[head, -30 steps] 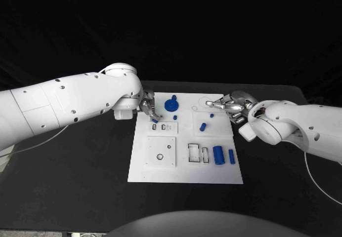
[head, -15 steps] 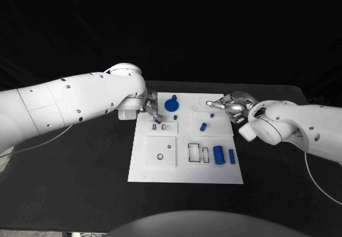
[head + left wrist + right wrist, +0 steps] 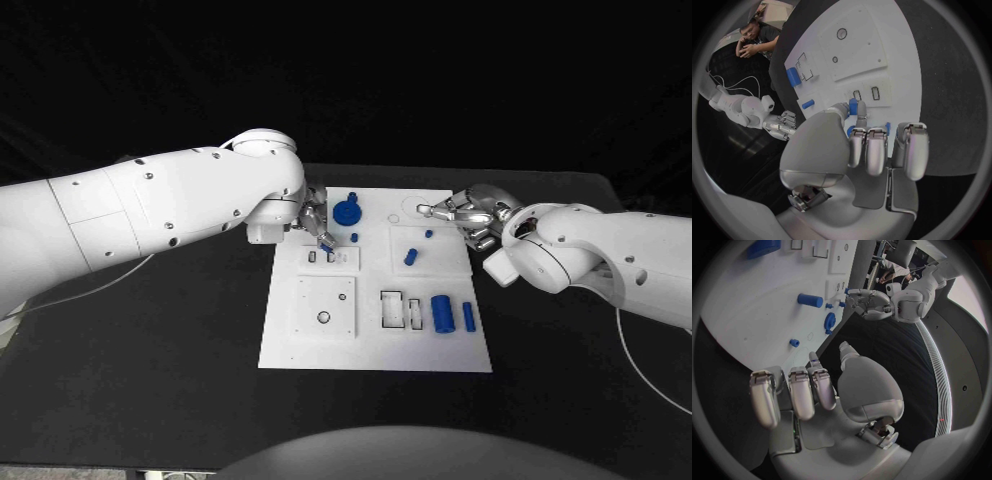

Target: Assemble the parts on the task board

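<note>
The white task board (image 3: 375, 352) lies in the middle of the table. My left hand (image 3: 313, 228) hovers at its far left part and pinches a small blue piece (image 3: 853, 106) between thumb and a finger, just above the two small slots (image 3: 322, 257). My right hand (image 3: 463, 215) rests at the board's far right edge with its fingers curled and nothing in them. On the board sit a blue gear (image 3: 348, 212), a short cylinder (image 3: 411, 257), a thick cylinder (image 3: 443, 314) and a thin bar (image 3: 469, 317).
Two tiny blue pegs (image 3: 355, 237) (image 3: 428, 234) stand near the gear and the short cylinder. A square plate with two holes (image 3: 326, 305) and rectangular recesses (image 3: 392, 309) lie nearer me. Black table (image 3: 173, 340) surrounds the board.
My left hand has carried the small blue piece slightly to the right, still just above the two small slots. The right hand has stayed put.
</note>
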Action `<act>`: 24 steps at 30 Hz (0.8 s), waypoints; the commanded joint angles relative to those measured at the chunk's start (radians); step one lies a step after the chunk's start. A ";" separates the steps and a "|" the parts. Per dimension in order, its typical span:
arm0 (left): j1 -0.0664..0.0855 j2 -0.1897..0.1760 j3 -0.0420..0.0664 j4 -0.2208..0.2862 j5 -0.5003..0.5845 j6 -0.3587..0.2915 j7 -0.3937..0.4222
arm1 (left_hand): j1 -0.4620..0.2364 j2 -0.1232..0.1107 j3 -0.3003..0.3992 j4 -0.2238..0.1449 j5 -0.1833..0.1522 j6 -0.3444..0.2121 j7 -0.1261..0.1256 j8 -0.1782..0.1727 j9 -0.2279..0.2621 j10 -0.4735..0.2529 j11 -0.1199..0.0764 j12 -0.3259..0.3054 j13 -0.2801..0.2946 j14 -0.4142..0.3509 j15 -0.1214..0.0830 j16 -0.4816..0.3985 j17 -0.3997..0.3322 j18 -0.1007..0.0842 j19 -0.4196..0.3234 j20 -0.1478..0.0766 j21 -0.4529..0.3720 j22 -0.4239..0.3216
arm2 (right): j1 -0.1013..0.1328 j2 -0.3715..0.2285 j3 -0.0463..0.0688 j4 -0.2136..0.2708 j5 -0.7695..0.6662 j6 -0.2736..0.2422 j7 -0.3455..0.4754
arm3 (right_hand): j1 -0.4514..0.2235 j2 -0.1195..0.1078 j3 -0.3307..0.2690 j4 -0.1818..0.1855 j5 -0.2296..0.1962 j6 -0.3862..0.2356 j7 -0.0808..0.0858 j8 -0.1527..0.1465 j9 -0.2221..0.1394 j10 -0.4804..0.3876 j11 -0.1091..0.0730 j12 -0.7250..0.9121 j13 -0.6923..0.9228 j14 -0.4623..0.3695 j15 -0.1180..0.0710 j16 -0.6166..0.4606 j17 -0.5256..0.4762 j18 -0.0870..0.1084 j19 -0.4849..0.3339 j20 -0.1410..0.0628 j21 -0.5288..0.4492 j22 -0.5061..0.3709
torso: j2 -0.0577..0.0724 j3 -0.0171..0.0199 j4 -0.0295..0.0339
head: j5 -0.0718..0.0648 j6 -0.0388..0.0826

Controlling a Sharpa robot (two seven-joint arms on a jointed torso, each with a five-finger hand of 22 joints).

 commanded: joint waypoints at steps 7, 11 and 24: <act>-0.002 0.006 -0.004 0.010 -0.017 0.007 -0.106 | -0.010 -0.002 0.003 -0.001 0.005 0.048 -0.043 0.004 0.018 0.105 -0.014 0.006 0.263 0.104 -0.005 0.003 0.263 -0.007 0.107 -0.007 0.002 0.263 | -0.001 0.000 0.000 0.001 -0.009 0.005 0.005 | 0.002 0.008 -0.007 0.002 0.005 0.001 0.003 0.003 0.001 0.106 0.006 -0.005 0.261 0.104 0.008 0.004 0.263 -0.007 0.105 0.009 0.004 0.263 | 0.001 -0.0010 0.0005 | 0.001 -0.003; -0.002 0.007 -0.014 0.013 -0.024 0.007 -0.115 | -0.016 -0.005 0.003 -0.001 0.006 0.048 -0.044 0.005 0.020 0.105 -0.014 0.006 0.263 0.104 -0.006 0.003 0.263 -0.007 0.107 -0.008 0.002 0.263 | -0.001 0.000 0.000 0.000 -0.009 0.005 0.005 | 0.002 0.008 -0.007 0.002 0.005 0.001 0.003 0.003 0.001 0.106 0.006 -0.005 0.261 0.104 0.008 0.004 0.263 -0.007 0.105 0.009 0.004 0.263 | 0.000 -0.0009 0.0010 | 0.002 -0.004; -0.002 0.014 -0.039 0.009 -0.031 0.011 -0.138 | -0.042 -0.008 0.000 0.001 0.006 0.048 -0.044 0.005 0.027 0.105 -0.015 0.006 0.263 0.104 -0.007 0.003 0.263 -0.007 0.107 -0.013 0.002 0.263 | -0.001 0.002 0.000 -0.001 -0.009 0.005 0.005 | 0.002 0.008 -0.007 0.002 0.005 0.001 0.003 0.003 0.001 0.106 0.006 -0.005 0.261 0.104 0.008 0.004 0.263 -0.007 0.105 0.009 0.004 0.263 | -0.001 -0.0011 0.0007 | 0.005 -0.007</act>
